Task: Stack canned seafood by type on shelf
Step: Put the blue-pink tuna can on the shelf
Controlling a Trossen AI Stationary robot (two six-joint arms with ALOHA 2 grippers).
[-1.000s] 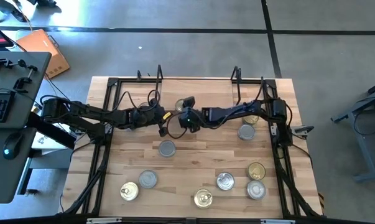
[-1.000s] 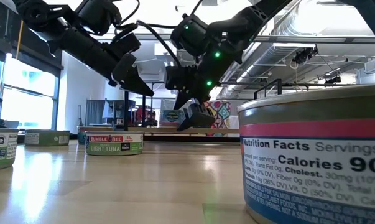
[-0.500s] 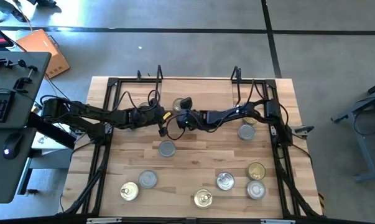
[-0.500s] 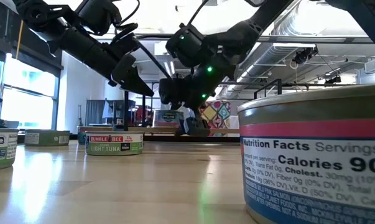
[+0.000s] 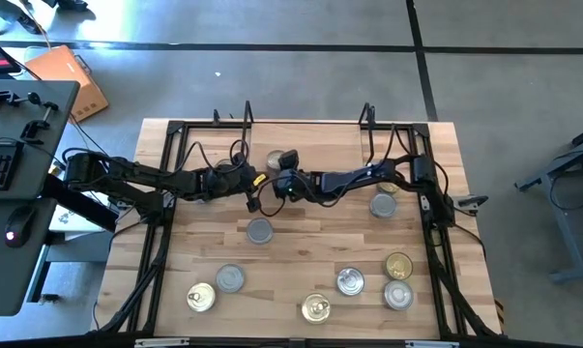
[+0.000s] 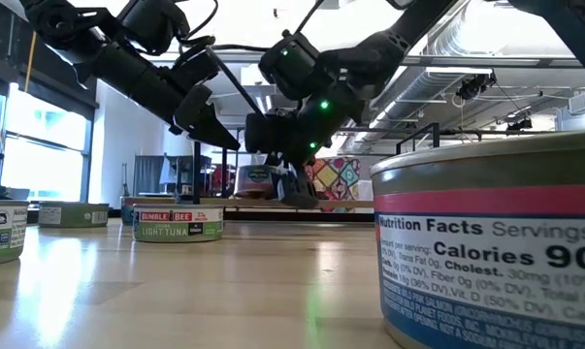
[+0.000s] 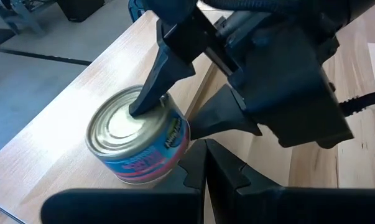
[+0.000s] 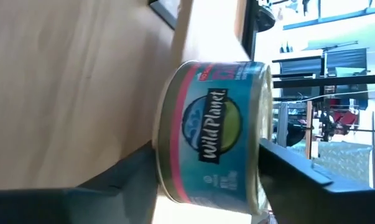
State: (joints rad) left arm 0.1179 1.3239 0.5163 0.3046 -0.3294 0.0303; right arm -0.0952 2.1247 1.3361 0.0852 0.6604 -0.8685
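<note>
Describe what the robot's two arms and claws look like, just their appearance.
Both arms are black and jointed, with loose black cables looping along them. The right arm shows small green lights near its wrist. Each claw, left claw and right claw, has two dark, wedge-shaped fingers.

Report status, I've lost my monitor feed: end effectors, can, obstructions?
Right end effector straddling Wild Planet can on shelf, grip unconfirmed. Left end effector shut, empty, hovering right beside it. Nothing else crowding the can.
</note>
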